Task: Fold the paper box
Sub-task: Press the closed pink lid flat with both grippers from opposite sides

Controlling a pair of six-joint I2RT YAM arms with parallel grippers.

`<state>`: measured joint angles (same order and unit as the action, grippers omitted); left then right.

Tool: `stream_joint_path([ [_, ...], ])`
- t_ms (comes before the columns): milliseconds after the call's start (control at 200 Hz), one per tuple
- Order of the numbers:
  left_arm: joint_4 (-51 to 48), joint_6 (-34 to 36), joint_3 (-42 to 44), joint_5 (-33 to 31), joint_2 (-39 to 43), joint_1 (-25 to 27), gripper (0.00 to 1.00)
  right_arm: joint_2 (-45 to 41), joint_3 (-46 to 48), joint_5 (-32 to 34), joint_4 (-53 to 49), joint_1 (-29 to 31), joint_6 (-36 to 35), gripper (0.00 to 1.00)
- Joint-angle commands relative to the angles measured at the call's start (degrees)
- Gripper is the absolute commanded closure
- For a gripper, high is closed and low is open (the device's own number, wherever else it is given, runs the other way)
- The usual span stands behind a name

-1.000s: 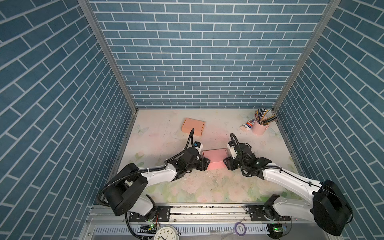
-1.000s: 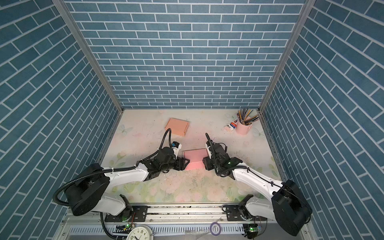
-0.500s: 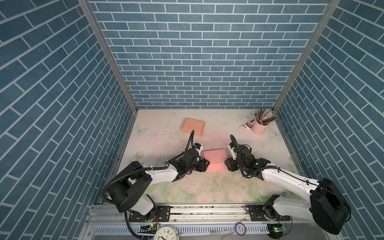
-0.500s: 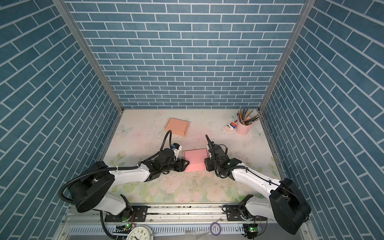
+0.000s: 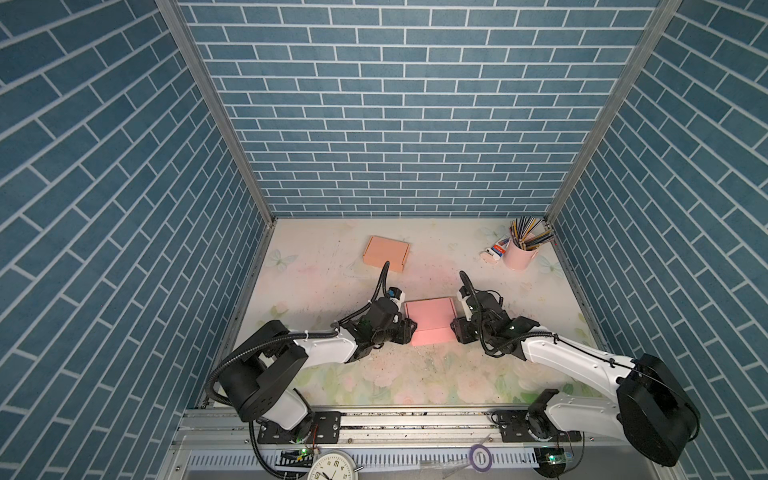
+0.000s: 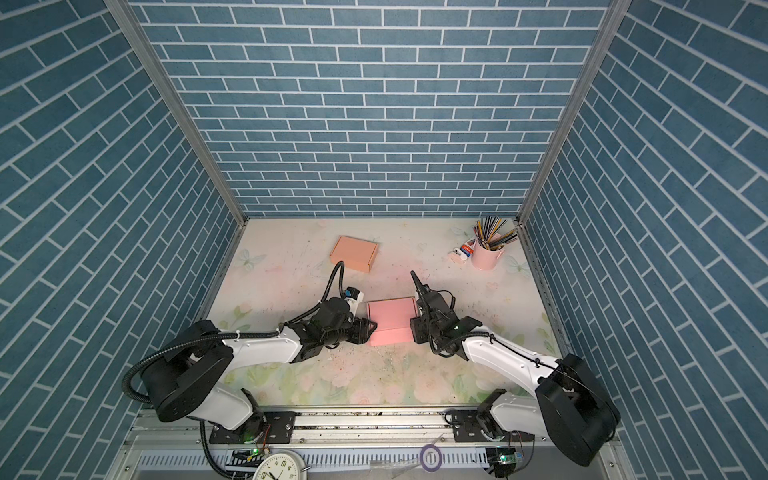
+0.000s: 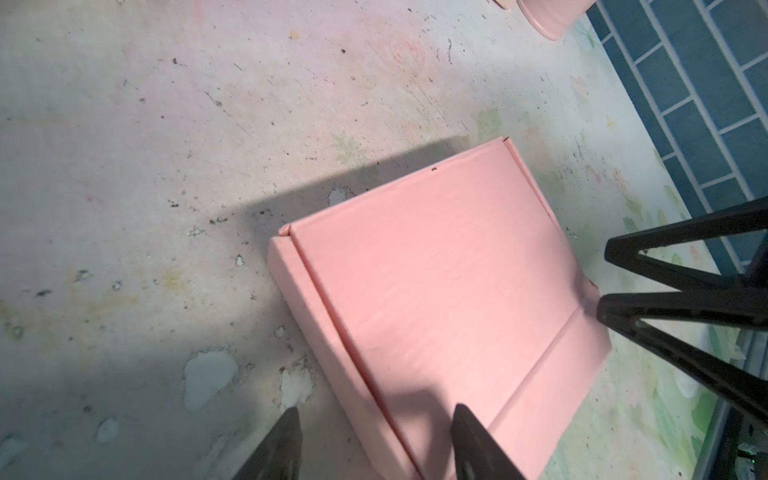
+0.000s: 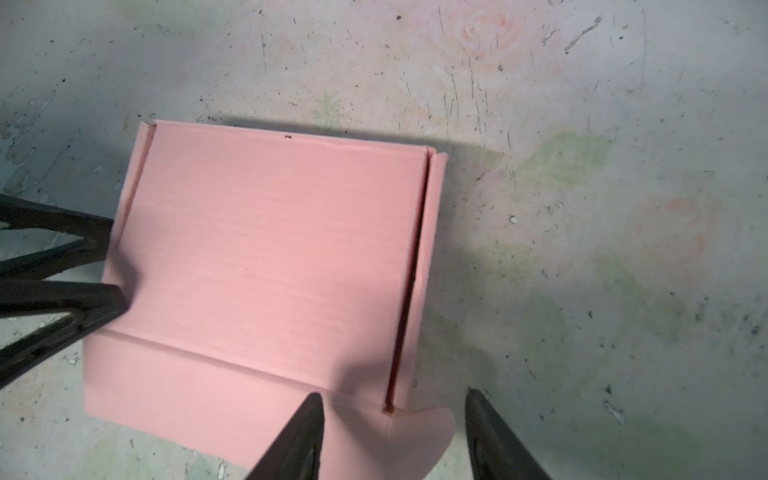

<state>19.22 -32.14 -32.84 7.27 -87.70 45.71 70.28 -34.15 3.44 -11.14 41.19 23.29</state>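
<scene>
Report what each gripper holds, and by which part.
Nothing is clamped. Left gripper and right gripper stand open, each astride a side edge of the pink box.

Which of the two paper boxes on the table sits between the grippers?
The pink box, flanked by the left gripper and the right gripper. The orange box lies alone farther back, toward the rear wall.

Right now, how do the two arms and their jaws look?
The left arm and right arm have white shells, black joints and bulky black base housings. Black corrugated hose runs along the left; thinner black cables along the right. The left gripper and right gripper carry slim, pointed black jaws.
</scene>
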Motion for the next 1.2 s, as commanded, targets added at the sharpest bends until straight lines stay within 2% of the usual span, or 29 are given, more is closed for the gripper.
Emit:
stream_joint_path([
  [0, -0.3, 0.8, -0.3, -1.2, -1.2, -0.4, 0.43, 0.4, 1.0, 0.7, 0.1, -0.1, 1.6, 0.44],
  [355, -0.2, 0.9, -0.1, -1.6, -1.5, -0.3, 0.46, -1.4, 0.7, -1.4, 2.6, -0.3, 2.1, 0.43],
  [755, -0.5, 1.1, 0.5, -1.0, 1.6, -0.8, 0.46, 1.1, 1.6, -4.7, 6.9, -2.0, 2.9, 0.43],
  [1195, 0.6, 1.1, 0.3, 1.3, 1.2, -1.4, 0.47, 3.6, 2.7, -5.9, 8.8, -2.1, 3.6, 0.44],
])
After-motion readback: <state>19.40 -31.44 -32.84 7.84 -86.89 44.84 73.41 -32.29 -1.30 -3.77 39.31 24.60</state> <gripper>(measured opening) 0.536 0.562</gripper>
